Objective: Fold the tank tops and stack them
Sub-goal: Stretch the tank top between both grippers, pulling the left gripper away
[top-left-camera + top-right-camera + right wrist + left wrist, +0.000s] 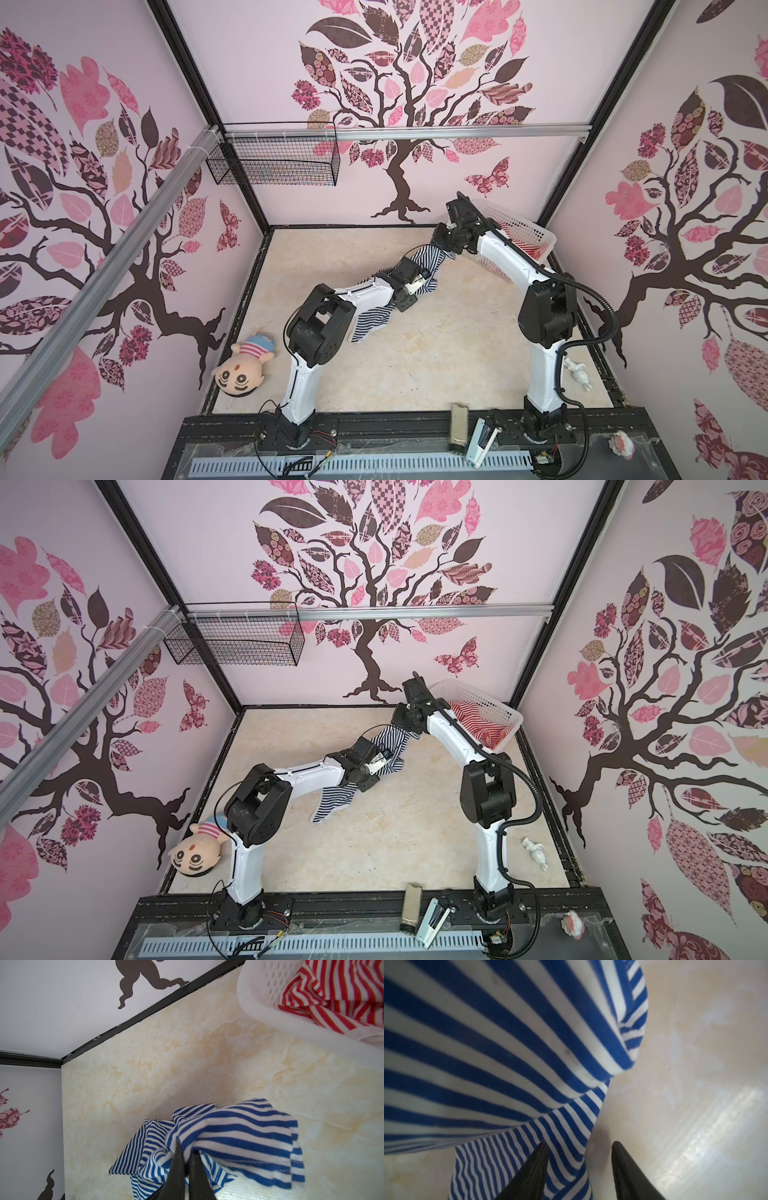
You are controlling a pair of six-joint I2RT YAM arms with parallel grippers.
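Note:
The navy-and-white striped tank top (419,255) (332,802) hangs lifted over the middle of the table. My right gripper (186,1147) is shut on a bunched fold at its upper end (239,1126), next to the basket. The cloth slopes down past the left arm to a loose tail near the tabletop. My left gripper (579,1144) sits above the draped cloth (488,1053). Its jaws stand apart, with an edge of the striped fabric between them. The red-and-white striped tank top (530,245) (482,725) (332,997) lies crumpled in the basket.
The white perforated basket (511,216) (259,1007) stands at the back right corner. A plush doll (243,368) lies front left, and a small white figure (577,374) front right. A black wire basket (274,160) hangs on the back wall. Walls enclose three sides.

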